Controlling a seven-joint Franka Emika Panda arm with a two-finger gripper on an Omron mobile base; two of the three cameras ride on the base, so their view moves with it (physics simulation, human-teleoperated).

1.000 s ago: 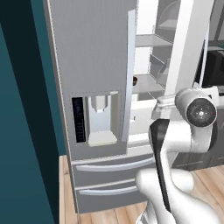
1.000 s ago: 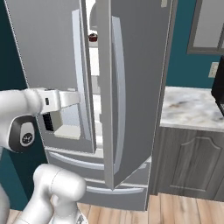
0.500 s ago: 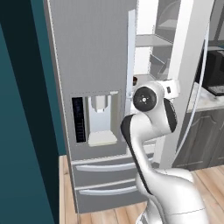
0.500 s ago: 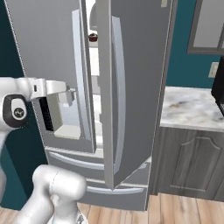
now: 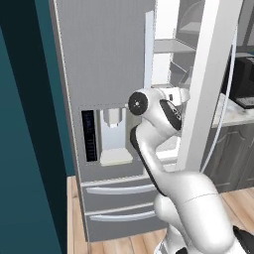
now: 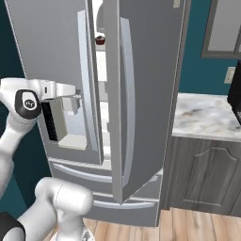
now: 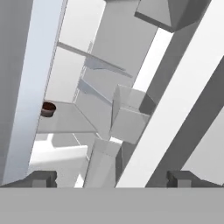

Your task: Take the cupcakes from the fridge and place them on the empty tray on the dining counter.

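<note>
Fingertips of the gripper rise far apart at the bottom of the hand view, jaws spread wide with nothing between them, looking into the white inside of the fridge through the gap between its two doors. In that view a dark-brown cupcake sits on a pale shelf, near the shelf's edge, next to the pale edge of one door, well apart from the fingertips. From the right base view the hand is held level in front of the water dispenser, pointing toward the long pale handle of the dispenser door and the opening beyond it; a cupcake shows high up in the gap, on a shelf well above the hand. The other door stands swung out toward the camera with its own long handle. In the left base view the white arm bends up in front of the fridge, its wrist beside the dispenser and near the door's inner edge, above the two bottom drawers. To the right of the fridge lies a veined marble countertop on grey cabinets.
</note>
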